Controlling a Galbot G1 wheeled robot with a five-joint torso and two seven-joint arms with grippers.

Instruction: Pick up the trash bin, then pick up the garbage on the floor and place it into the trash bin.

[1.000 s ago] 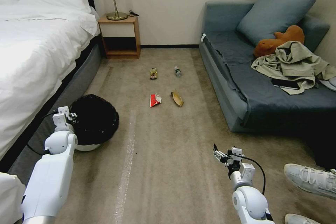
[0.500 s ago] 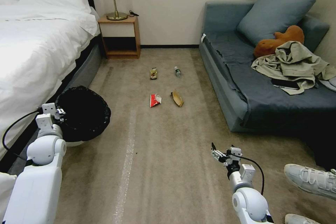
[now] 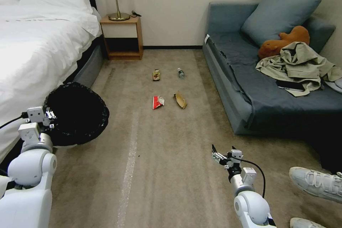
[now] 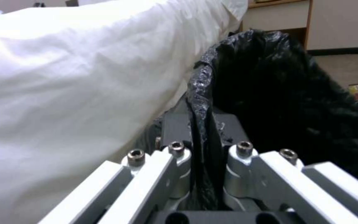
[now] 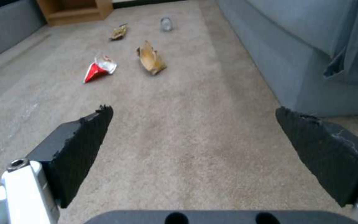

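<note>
Left pincer (image 4: 202,137) is pinching the trash bin (image 3: 76,114) by its bag-lined rim beside the bed (image 3: 35,50), seemingly for carrying, while right pincer (image 5: 195,155) is hanging spread, facing the garbage (image 3: 158,101) on the floor (image 3: 171,156).

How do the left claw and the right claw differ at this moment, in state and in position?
The left claw is shut on the rim of the trash bin, pinching its black liner beside the bed; the right claw is open and holds nothing. The left claw carries the bin clear of the carpet; the right claw hangs over bare carpet, pointing toward the garbage. Both have dark pads.
</note>
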